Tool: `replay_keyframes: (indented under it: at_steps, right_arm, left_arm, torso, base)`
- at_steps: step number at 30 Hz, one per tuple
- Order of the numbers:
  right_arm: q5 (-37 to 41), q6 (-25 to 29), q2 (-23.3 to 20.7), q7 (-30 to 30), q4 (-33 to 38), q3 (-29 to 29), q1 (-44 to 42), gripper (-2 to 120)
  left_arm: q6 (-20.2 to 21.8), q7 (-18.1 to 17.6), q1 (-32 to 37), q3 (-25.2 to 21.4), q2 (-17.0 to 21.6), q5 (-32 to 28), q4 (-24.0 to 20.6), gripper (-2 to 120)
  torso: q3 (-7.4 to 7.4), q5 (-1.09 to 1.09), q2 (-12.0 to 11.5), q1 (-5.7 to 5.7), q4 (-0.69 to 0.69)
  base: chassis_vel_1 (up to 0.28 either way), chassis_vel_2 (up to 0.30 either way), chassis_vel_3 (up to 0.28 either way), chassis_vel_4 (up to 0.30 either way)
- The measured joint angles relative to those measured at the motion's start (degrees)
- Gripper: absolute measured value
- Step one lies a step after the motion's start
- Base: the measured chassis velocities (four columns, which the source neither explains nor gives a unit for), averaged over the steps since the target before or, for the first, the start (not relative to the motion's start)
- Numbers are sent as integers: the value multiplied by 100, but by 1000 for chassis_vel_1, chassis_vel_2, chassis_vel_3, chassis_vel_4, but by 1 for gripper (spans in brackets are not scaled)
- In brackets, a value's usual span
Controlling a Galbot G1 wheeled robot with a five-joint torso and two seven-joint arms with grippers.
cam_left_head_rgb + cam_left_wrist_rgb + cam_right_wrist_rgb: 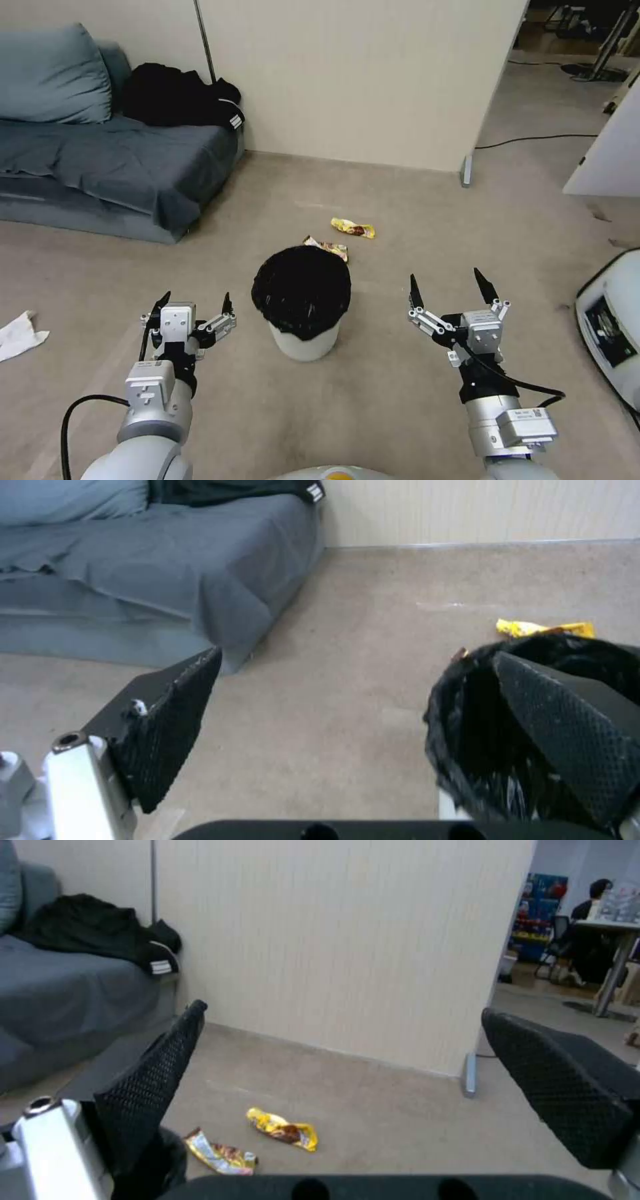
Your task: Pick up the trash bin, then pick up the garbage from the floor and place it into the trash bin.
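Trash bin [303, 313] untouched between left gripper [194, 305] and right gripper [448, 287], jaws spread; could tip if nudged off-centre at the black-bagged rim.

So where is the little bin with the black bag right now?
In the head view the trash bin stands on the carpet between the open left gripper and right gripper, just in front of two yellow wrappers.

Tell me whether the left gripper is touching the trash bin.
Apart. The head view shows bare carpet between the open left gripper and the trash bin.
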Motion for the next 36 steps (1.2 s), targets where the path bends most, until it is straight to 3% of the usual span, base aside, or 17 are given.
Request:
replay_keyframes:
  at_steps: [17, 25, 29, 36]
  right_arm:
    - [33, 252, 0, -166, 31, 55, -17, 100]
    - [67, 372, 0, -170, 0, 82, -8, 100]
    - [15, 444, 0, -169, -36, 92, -4, 100]
    - [-73, 518, 0, -167, -78, 107, -1, 100]
  left_arm:
    - [0, -23, 8, 21, -18, 0, 0, 99]
    - [358, -12, 4, 213, -17, -262, 0, 99]
    - [920, 223, -115, 334, 1, -698, 0, 100]
    - [1260, 304, -343, 309, 51, -1265, 36, 99]
  torso:
    - [-1, 1, 0, -1, 0]
    - [-1, 1, 0, 0, 0]
    - [0, 1, 0, 0, 0]
    - [0, 1, 0, 0, 0]
  base:
    - [-127, 134, 133, -126]
    - [0, 0, 0, 0]
    - [0, 0, 0, 0]
    - [0, 0, 0, 0]
